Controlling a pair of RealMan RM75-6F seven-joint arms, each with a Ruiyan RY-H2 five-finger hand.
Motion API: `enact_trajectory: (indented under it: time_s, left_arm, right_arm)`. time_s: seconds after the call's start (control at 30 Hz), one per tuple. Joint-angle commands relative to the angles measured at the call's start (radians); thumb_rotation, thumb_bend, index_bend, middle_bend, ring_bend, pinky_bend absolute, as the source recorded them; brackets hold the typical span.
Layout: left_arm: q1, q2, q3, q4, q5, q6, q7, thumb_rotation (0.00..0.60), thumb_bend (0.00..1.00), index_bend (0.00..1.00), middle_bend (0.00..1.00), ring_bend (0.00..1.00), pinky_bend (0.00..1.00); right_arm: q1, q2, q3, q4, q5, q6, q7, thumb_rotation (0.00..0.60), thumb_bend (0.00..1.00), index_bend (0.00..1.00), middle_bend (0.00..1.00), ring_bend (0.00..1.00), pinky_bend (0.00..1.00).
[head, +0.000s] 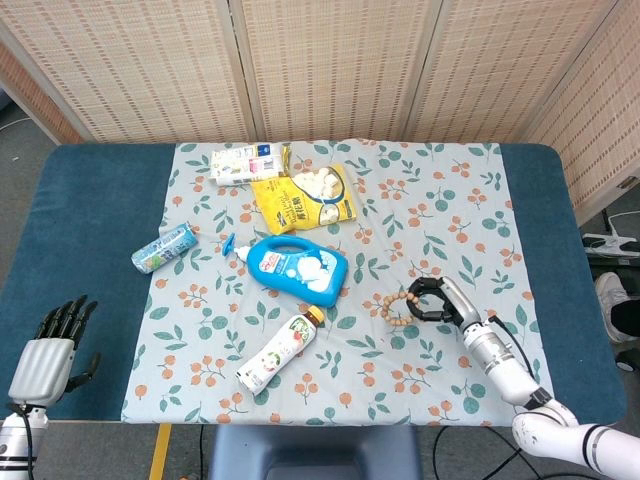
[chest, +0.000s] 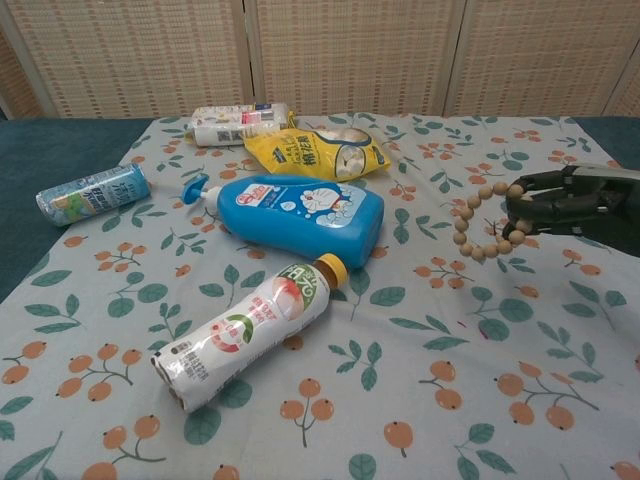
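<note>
My right hand (head: 440, 299) (chest: 565, 199) hovers over the right side of the floral cloth and holds a wooden bead bracelet (head: 393, 307) (chest: 480, 219), which hangs off its fingertips above the cloth. My left hand (head: 47, 353) hovers at the near left corner over the blue table cover, fingers apart and holding nothing. It is nearest the light blue can (head: 163, 248) (chest: 92, 193). Left of the bracelet lie a blue detergent bottle (head: 297, 267) (chest: 299, 215) and a peach drink bottle (head: 279, 350) (chest: 242, 332), both on their sides.
A yellow snack bag (head: 305, 197) (chest: 322, 149) and a white tube (head: 244, 162) (chest: 238, 122) lie at the back of the cloth (head: 420, 205). Woven screens stand behind the table. The blue table cover (head: 90, 210) shows on both sides of the cloth.
</note>
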Motion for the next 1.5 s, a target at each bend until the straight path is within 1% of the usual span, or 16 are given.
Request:
enact_trajectory:
  time_s: [0.03, 0.1, 0.2, 0.3, 0.33, 0.47, 0.53, 0.6, 0.7, 0.8, 0.97, 1.1, 1.17, 1.3, 1.43, 1.5]
  left_arm:
    - [0.000, 0.001, -0.001, 0.001, -0.003, 0.000, -0.002, 0.600, 0.44, 0.00, 0.00, 0.00, 0.10]
    - [0.000, 0.001, -0.002, 0.003, -0.004, -0.001, -0.005, 0.600, 0.44, 0.00, 0.00, 0.00, 0.11]
    - [0.000, 0.001, -0.003, 0.000, -0.004, 0.000, -0.005, 0.600, 0.44, 0.00, 0.00, 0.00, 0.11]
    - [0.000, 0.002, -0.002, 0.003, -0.006, -0.003, -0.007, 0.600, 0.44, 0.00, 0.00, 0.00, 0.11]
    - [0.000, 0.003, -0.002, 0.003, -0.006, -0.003, -0.007, 0.600, 0.44, 0.00, 0.00, 0.00, 0.11]
    - [0.001, 0.002, -0.002, 0.003, -0.004, 0.001, -0.009, 0.600, 0.44, 0.00, 0.00, 0.00, 0.11]
    - [0.001, 0.002, -0.002, 0.004, -0.003, 0.001, -0.008, 0.600, 0.44, 0.00, 0.00, 0.00, 0.11]
    - [0.001, 0.001, -0.002, 0.003, -0.003, 0.000, -0.006, 0.600, 0.44, 0.00, 0.00, 0.00, 0.11]
    - [0.000, 0.000, -0.001, 0.002, -0.004, -0.002, -0.001, 0.600, 0.44, 0.00, 0.00, 0.00, 0.11]
    - [0.000, 0.000, 0.000, 0.001, -0.006, -0.005, 0.004, 0.600, 0.44, 0.00, 0.00, 0.00, 0.11]
    - [0.000, 0.000, 0.001, -0.001, -0.006, -0.005, 0.009, 0.600, 0.44, 0.00, 0.00, 0.00, 0.11]
    - [-0.002, -0.002, 0.001, 0.003, -0.009, -0.010, 0.011, 0.600, 0.44, 0.00, 0.00, 0.00, 0.11]
    - [-0.002, -0.002, 0.001, 0.002, -0.009, -0.011, 0.012, 0.600, 0.44, 0.00, 0.00, 0.00, 0.11]
    - [-0.002, -0.001, 0.002, 0.001, -0.007, -0.010, 0.012, 0.600, 0.44, 0.00, 0.00, 0.00, 0.11]
    - [-0.001, 0.000, 0.004, -0.001, -0.005, -0.009, 0.012, 0.600, 0.44, 0.00, 0.00, 0.00, 0.11]
    - [-0.001, 0.001, 0.004, -0.001, -0.004, -0.009, 0.011, 0.600, 0.44, 0.00, 0.00, 0.00, 0.11]
  right_arm:
    - [-0.038, 0.077, 0.213, -0.151, -0.002, -0.303, 0.599, 0.600, 0.47, 0.76, 0.65, 0.43, 0.27]
    - [-0.062, 0.055, 0.221, -0.149, -0.071, -0.280, 0.705, 0.600, 0.47, 0.75, 0.65, 0.43, 0.27]
    - [-0.091, 0.024, 0.185, -0.129, -0.213, -0.201, 0.910, 0.600, 0.47, 0.74, 0.65, 0.42, 0.27]
    - [-0.079, -0.001, 0.090, -0.058, -0.388, -0.066, 1.119, 0.600, 0.48, 0.73, 0.65, 0.42, 0.27]
    - [-0.062, -0.009, 0.042, -0.013, -0.458, -0.001, 1.205, 0.600, 0.48, 0.72, 0.65, 0.42, 0.27]
    - [-0.002, -0.037, -0.076, 0.141, -0.579, 0.165, 1.370, 0.600, 0.48, 0.67, 0.65, 0.39, 0.27]
    - [0.019, -0.049, -0.116, 0.188, -0.592, 0.207, 1.367, 0.599, 0.48, 0.64, 0.65, 0.37, 0.27]
    - [0.030, -0.052, -0.146, 0.203, -0.590, 0.230, 1.353, 0.575, 0.48, 0.59, 0.64, 0.36, 0.27]
    - [0.048, -0.058, -0.187, 0.215, -0.581, 0.257, 1.320, 0.463, 0.48, 0.47, 0.57, 0.32, 0.25]
    - [0.064, -0.066, -0.220, 0.218, -0.566, 0.272, 1.278, 0.341, 0.48, 0.38, 0.53, 0.29, 0.23]
    - [0.094, -0.078, -0.259, 0.212, -0.545, 0.275, 1.159, 0.199, 0.38, 0.35, 0.50, 0.28, 0.21]
    - [0.125, -0.080, -0.281, 0.196, -0.539, 0.277, 1.058, 0.144, 0.37, 0.34, 0.50, 0.28, 0.21]
    - [0.134, -0.081, -0.291, 0.183, -0.528, 0.277, 1.039, 0.129, 0.40, 0.36, 0.50, 0.28, 0.20]
    - [0.149, -0.085, -0.311, 0.166, -0.508, 0.281, 1.007, 0.123, 0.56, 0.41, 0.50, 0.28, 0.20]
    - [0.158, -0.089, -0.329, 0.155, -0.494, 0.292, 0.979, 0.133, 0.62, 0.47, 0.50, 0.28, 0.20]
    - [0.164, -0.090, -0.339, 0.154, -0.489, 0.297, 0.969, 0.163, 0.62, 0.49, 0.50, 0.28, 0.20]
